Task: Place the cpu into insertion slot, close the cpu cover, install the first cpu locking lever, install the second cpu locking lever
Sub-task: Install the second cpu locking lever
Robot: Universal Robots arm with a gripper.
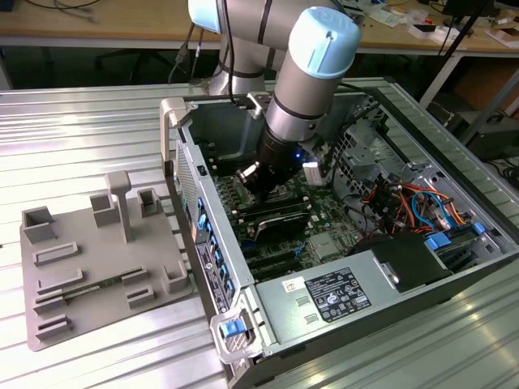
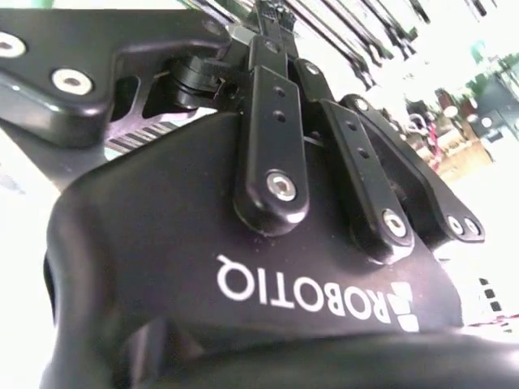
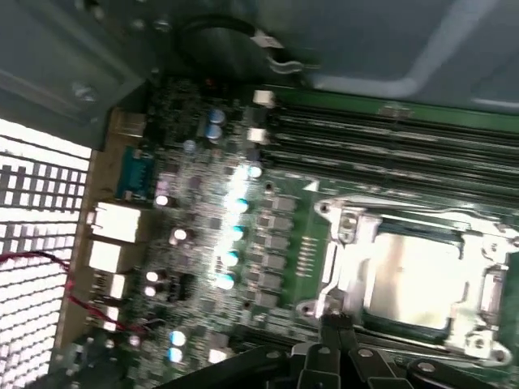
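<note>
In the first wrist view the cpu [image 3: 413,279] lies flat in the insertion slot, its silvery top facing up. The cpu cover [image 3: 345,243], a silver frame, lies down around the chip, and only the metal rim of the slot [image 3: 486,300] peeks out. My gripper [image 3: 330,328] hangs at the cover's edge with its fingertips together, and I see nothing between them. In the second wrist view the gripper's [image 2: 270,12] black links converge to a point. In the exterior view the gripper [image 1: 261,185] reaches down into the open computer case over the motherboard, with the arm hiding the socket.
Long black memory slots [image 3: 389,138] run beside the socket. A grey power supply box [image 1: 340,296] sits at the case's near end, cable bundles [image 1: 405,203] at the exterior view's right. A grey fixture tray [image 1: 89,267] stands on the table at the exterior view's left.
</note>
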